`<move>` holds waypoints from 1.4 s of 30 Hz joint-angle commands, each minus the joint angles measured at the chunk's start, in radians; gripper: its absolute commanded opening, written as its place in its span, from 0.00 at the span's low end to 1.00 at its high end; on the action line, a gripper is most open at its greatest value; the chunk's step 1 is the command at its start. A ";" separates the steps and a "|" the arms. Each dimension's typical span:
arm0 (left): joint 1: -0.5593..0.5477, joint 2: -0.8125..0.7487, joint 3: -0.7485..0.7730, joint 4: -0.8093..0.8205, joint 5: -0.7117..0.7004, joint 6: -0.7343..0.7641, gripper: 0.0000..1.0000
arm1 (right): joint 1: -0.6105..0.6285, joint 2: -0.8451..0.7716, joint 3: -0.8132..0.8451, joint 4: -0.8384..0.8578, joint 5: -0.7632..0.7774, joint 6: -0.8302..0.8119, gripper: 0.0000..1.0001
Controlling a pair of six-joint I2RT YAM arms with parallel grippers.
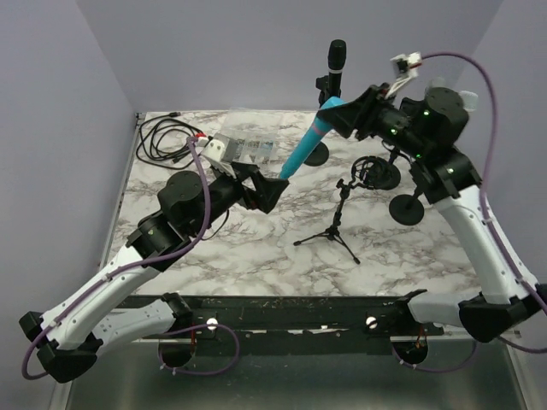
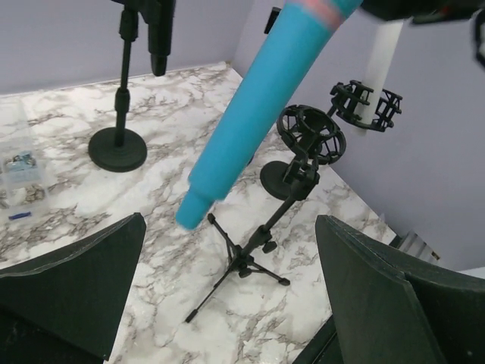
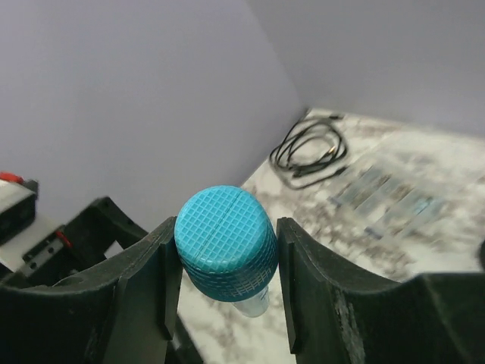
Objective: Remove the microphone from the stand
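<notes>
Clear plastic box [image 1: 245,147], rear-left of tripod stand [image 1: 335,224]: small parts inside, too small to identify. Microphone [image 1: 302,147]: smooth turquoise tapered cylinder with gridded mesh head, aloft left of the stand, apart from its black ring mount [image 2: 311,135]. Right gripper [image 3: 226,254] clamps the head. Left gripper [image 1: 269,190] spread wide by the tail, not touching.

White arm links [image 1: 94,295], black joints [image 1: 184,198], purple cables [image 1: 493,98]
</notes>
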 commanded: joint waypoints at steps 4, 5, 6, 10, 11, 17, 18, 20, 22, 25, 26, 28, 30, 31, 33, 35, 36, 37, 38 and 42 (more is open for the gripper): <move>0.060 -0.052 0.004 -0.130 0.004 -0.017 0.98 | 0.108 0.104 -0.173 0.240 -0.249 0.247 0.15; 0.066 -0.043 0.005 -0.142 0.009 -0.019 0.98 | 0.123 0.112 -0.180 0.241 -0.244 0.245 0.15; 0.068 -0.034 0.000 -0.150 0.012 -0.020 0.96 | 0.138 0.118 -0.186 0.243 -0.238 0.245 0.15; 0.068 -0.019 -0.042 -0.146 0.001 -0.013 0.85 | 0.158 0.116 -0.223 0.280 -0.226 0.252 0.15; 0.068 -0.014 -0.054 -0.133 0.008 -0.015 0.83 | 0.160 0.116 -0.229 0.280 -0.224 0.251 0.15; 0.068 0.042 -0.055 -0.081 0.124 -0.010 0.71 | 0.165 0.116 -0.237 0.270 -0.216 0.242 0.15; 0.068 0.048 -0.054 -0.077 0.128 -0.012 0.67 | 0.164 0.115 -0.237 0.270 -0.217 0.242 0.15; 0.068 0.053 -0.052 -0.071 0.120 -0.008 0.54 | 0.166 0.117 -0.238 0.263 -0.218 0.235 0.15; 0.068 0.052 -0.052 -0.072 0.097 -0.001 0.38 | 0.167 0.118 -0.240 0.259 -0.215 0.226 0.18; 0.072 0.050 -0.052 -0.085 0.064 0.008 0.00 | 0.167 0.117 -0.237 0.206 -0.196 0.204 0.45; 0.078 0.050 -0.051 -0.093 0.029 0.008 0.00 | 0.167 0.116 -0.232 0.193 -0.186 0.193 0.58; 0.095 0.051 -0.048 -0.112 0.010 -0.004 0.00 | 0.167 0.115 -0.210 0.141 -0.145 0.157 0.81; 0.125 0.055 -0.045 -0.141 -0.011 -0.032 0.00 | 0.167 0.113 -0.171 0.057 -0.054 0.112 0.97; 0.146 0.055 -0.044 -0.159 -0.018 -0.053 0.00 | 0.167 0.108 -0.146 0.012 -0.002 0.090 1.00; 0.199 0.054 -0.051 -0.195 -0.028 -0.104 0.00 | 0.167 0.095 -0.116 -0.067 0.160 0.071 1.00; 0.267 0.054 -0.063 -0.241 -0.057 -0.164 0.00 | 0.167 0.074 -0.102 -0.125 0.329 0.070 1.00; 0.301 0.054 -0.070 -0.265 -0.076 -0.203 0.00 | 0.167 0.063 -0.102 -0.144 0.410 0.068 1.00; 0.345 0.055 -0.079 -0.289 -0.090 -0.241 0.00 | 0.167 0.052 -0.104 -0.152 0.465 0.061 1.00; 0.386 0.055 -0.093 -0.312 -0.101 -0.289 0.00 | 0.166 0.038 -0.111 -0.158 0.518 0.057 1.00; 0.599 0.060 -0.184 -0.312 -0.079 -0.497 0.00 | 0.167 0.000 -0.122 -0.189 0.699 0.041 1.00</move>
